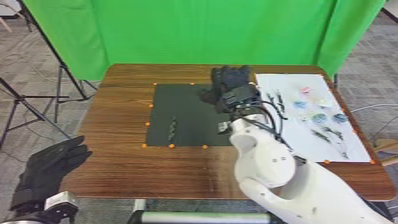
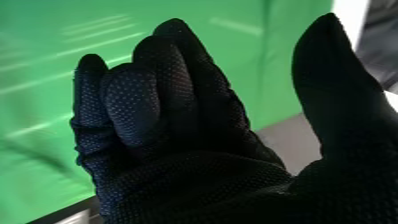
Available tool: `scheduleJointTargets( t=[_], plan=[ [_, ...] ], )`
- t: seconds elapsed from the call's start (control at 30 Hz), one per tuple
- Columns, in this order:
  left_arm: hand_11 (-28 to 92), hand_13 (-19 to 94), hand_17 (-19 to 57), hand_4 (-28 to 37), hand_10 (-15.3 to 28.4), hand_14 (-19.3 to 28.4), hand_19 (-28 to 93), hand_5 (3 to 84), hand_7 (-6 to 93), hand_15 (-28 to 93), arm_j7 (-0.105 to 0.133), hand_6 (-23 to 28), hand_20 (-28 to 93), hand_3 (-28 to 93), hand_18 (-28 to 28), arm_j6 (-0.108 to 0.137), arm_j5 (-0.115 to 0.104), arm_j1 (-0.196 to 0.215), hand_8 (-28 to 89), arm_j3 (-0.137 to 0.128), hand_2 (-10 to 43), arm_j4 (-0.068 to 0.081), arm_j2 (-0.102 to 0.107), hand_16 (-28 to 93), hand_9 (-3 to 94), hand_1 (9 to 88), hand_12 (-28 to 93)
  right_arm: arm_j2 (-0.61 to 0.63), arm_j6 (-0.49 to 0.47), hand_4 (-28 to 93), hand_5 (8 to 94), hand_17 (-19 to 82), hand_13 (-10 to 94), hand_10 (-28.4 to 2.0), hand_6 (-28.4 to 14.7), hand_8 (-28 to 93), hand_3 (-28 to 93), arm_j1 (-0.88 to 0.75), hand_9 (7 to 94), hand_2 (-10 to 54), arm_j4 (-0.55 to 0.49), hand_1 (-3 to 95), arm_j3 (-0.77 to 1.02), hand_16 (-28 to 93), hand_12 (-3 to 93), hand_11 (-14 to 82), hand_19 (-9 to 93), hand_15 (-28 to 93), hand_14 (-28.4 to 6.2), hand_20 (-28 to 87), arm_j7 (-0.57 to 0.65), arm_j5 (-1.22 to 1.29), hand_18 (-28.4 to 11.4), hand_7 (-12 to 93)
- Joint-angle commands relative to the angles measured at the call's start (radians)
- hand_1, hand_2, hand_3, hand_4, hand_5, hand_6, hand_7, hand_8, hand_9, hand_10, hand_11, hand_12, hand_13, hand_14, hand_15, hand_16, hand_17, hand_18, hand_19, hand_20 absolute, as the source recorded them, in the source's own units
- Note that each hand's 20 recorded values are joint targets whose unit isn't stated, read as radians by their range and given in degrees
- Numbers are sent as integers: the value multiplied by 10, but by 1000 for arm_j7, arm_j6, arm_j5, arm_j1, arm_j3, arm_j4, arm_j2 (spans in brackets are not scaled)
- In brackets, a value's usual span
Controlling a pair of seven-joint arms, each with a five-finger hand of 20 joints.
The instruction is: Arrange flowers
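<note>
In the head view my right hand [image 1: 229, 82] is over the far right part of the black mat [image 1: 191, 107], holding nothing. The right wrist view shows the same hand [image 2: 178, 115] open, with its thumb spread apart. My left hand [image 1: 55, 162] stands open off the table's near left edge. A dark green stem [image 1: 172, 129] lies on the mat's left part. On the white sheet [image 1: 302, 135] at the right lie a pink flower [image 1: 306, 90], pale blue flowers [image 1: 339, 118] and several green stems [image 1: 332, 132].
The brown wooden table [image 1: 115, 110] extends around the mat and the sheet. Small orange markers line their edges. Behind the table hangs a green curtain [image 1: 213, 30], and a black tripod [image 1: 59, 75] stands at the left.
</note>
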Motion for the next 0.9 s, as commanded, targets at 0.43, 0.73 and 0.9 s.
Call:
scheduleJointTargets(
  t=[0.43,0.73,0.9],
  plan=[
    [411,306,-68,-117,229,284,618,506,149,626,20,159,167,787,227,17,-20,-30,-83,33,61,6,43,-123,423,296,106,253,147,-207,680,227,531,-263,-138,-71,792,-781,572,-6,-14,269,706,226,269,631,804,846,-242,216,108,91,-284,237],
    [411,305,-68,-117,230,284,618,506,148,626,25,160,167,786,227,20,-25,-51,-83,55,61,11,59,-123,423,297,106,222,76,-210,677,226,523,-269,-141,-75,795,-809,564,-9,47,269,764,223,262,612,802,829,-240,204,141,92,-284,221],
    [411,305,-68,-116,229,284,618,506,149,626,28,159,167,786,227,20,-29,-51,-83,59,61,14,65,-123,423,297,106,217,90,-211,676,227,520,-269,-142,-73,795,-824,562,-11,66,271,795,222,259,610,804,828,-240,198,157,71,-284,216]
  ],
)
